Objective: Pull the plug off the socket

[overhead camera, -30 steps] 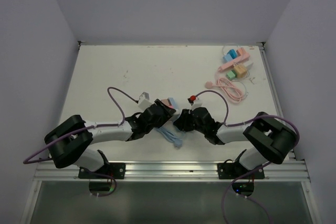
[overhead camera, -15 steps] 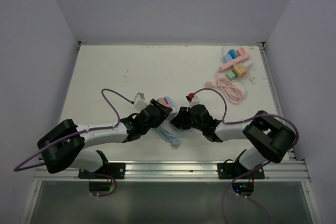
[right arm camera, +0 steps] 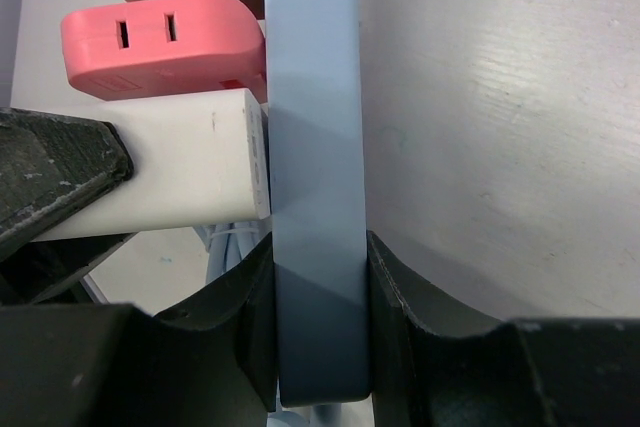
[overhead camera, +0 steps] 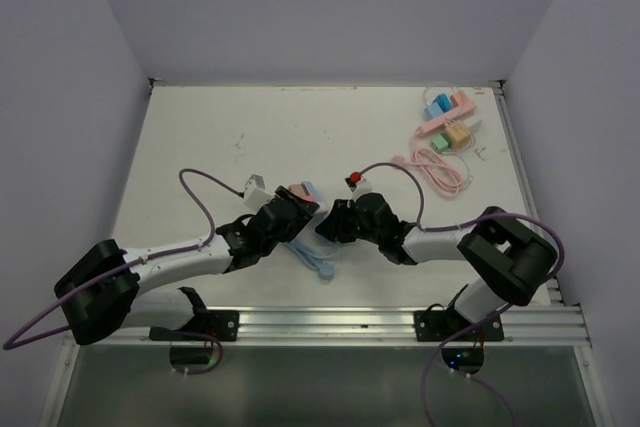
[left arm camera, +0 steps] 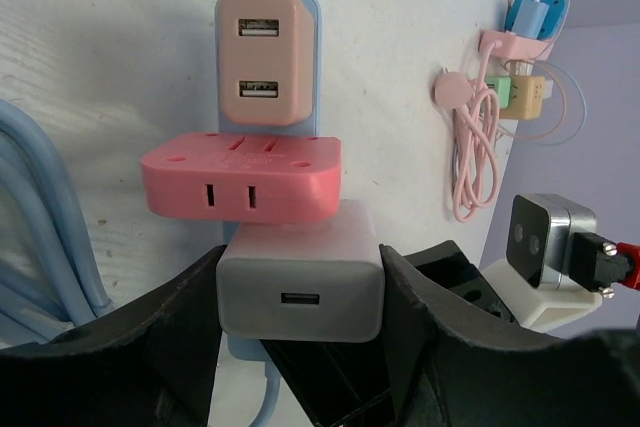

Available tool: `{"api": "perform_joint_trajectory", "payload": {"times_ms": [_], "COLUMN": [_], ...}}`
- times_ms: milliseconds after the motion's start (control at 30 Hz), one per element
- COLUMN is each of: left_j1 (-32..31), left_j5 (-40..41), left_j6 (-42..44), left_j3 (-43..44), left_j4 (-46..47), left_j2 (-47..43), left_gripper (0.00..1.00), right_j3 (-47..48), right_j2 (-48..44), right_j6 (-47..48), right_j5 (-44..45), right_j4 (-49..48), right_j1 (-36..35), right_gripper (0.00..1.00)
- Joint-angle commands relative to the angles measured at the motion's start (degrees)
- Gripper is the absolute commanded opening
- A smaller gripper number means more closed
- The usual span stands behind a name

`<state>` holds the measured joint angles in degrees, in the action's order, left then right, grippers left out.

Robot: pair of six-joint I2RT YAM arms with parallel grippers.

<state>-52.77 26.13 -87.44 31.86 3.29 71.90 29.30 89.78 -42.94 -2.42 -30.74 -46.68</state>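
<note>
Near the front of the table [overhead camera: 200,137], the left gripper [left arm camera: 300,309] clamps the white plug [left arm camera: 298,269] and the right gripper [right arm camera: 318,319] clamps the blue strip [right arm camera: 312,147]; best pull straight out, bracing the strip.

no text, label or number can be read on anything.

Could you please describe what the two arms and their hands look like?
The left arm and right arm have white links between bulky black joints, with a purple cable looping along each. The left hand and right hand are black, with broad matte fingers, slightly scuffed. Each wrist carries a small camera box; the right one shows a red connector.
</note>
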Motion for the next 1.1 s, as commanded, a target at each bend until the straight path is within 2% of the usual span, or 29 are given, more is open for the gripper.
{"api": "perform_joint_trajectory", "payload": {"times_ms": [0,167,367,700,933,1067], "left_j1": [1.2,4.1,5.4,14.5,14.7,12.0], "left_j5": [-0.3,-4.1,-8.7,-16.2,-18.2,-15.7], "left_j6": [0.1,1.0,1.7,6.8,5.6,5.6], "left_j3": [2.0,2.1,3.6,5.4,7.8,10.9], "left_j4": [0.5,-0.6,-1.0,-3.1,-3.1,-6.5], "left_j2": [-6.8,-7.9,-5.2,-2.7,-0.6,0.9], "left_gripper": [0.00,0.00,0.00,0.00,0.00,0.00], "right_j3": [-0.1,1.2,2.4,3.7,4.6,5.3], "right_j2": [3.5,5.1,6.3,8.0,10.1,11.5], "right_j6": [-1.8,-2.6,-3.1,-4.1,-6.6,-7.4], "right_j5": [16.7,17.7,18.4,19.3,20.7,19.9], "right_j4": [10.3,12.7,14.7,16.9,20.1,20.6], "right_j1": [3.3,3.3,3.3,3.5,4.6,5.5], "right_gripper": [0.00,0.00,0.00,0.00,0.00,0.00]}}
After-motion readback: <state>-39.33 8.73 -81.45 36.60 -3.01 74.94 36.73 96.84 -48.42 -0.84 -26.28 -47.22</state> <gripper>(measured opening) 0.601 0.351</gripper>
